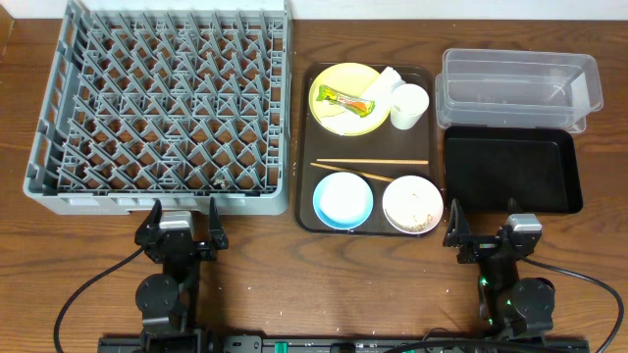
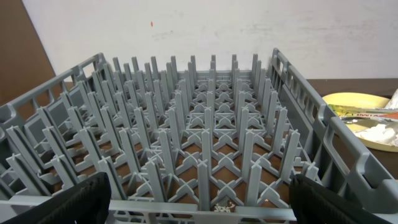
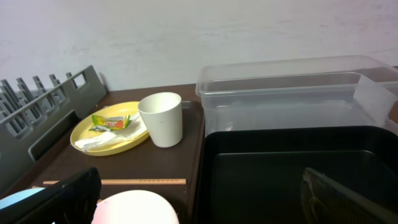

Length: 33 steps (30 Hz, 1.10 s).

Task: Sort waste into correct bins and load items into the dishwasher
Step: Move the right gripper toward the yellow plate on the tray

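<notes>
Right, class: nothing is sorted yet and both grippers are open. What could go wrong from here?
1. The snack wrapper touches the paper napkins on the yellow plate; one pinch might lift both.
2. The white cup stands right beside the napkins and could tip.
3. The white bowl holds food scraps; racking it unemptied would spill them.

At the overhead frame's bottom edge you see your left gripper (image 1: pixel 183 211) and right gripper (image 1: pixel 482 214), both matte black with grey-topped wrist blocks (image 1: pixel 175 225), black cables (image 1: pixel 83 289) curving outward, and a green light (image 1: pixel 483 283) below the right one.
</notes>
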Available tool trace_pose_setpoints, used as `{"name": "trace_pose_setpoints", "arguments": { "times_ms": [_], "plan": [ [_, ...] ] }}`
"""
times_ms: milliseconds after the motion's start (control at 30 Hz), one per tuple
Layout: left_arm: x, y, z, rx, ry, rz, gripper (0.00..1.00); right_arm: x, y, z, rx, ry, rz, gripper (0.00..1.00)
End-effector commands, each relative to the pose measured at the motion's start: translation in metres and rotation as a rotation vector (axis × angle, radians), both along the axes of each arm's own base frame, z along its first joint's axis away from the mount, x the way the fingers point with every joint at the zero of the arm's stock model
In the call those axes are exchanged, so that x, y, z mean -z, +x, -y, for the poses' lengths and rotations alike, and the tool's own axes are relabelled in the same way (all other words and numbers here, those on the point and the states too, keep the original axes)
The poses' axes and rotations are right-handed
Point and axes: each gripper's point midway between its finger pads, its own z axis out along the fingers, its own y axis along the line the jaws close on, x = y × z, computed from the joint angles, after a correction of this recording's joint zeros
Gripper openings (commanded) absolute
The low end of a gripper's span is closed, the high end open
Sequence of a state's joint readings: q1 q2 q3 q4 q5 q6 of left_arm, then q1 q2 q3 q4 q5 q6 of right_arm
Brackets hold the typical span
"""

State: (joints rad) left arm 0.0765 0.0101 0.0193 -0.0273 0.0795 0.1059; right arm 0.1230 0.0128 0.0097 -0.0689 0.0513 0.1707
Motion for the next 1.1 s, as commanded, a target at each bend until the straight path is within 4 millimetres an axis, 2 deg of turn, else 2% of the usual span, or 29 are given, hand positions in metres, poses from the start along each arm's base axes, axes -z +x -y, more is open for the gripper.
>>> {"name": "trace_pose_setpoints", "arguments": {
  "times_ms": [0,867,967,1067],
  "plan": [
    [0.0144,-0.0007,0.0041,0.022,0.0,-0.043,0.93,0.0011,-0.0002,-0.0012,-0.008,-0.015,0.001,0.99],
    [0.0148,-0.0007,0.0041,0.022,0.001,-0.045,0.93,0.0012,-0.0002,-0.0012,-0.008,-0.015,0.001,0.99],
    [0.0148,-0.0007,0.0041,0.022,0.001,-0.045,0.93,-0.0064,0.0002,-0.0013,-0.008,-0.011,0.032,0.99],
    [0.0148,-0.0007,0.0041,0.022,0.001,-0.045,0.93,-0.007,0.0007,0.0066,0.038,-0.017,0.034,0.99]
  ]
}}
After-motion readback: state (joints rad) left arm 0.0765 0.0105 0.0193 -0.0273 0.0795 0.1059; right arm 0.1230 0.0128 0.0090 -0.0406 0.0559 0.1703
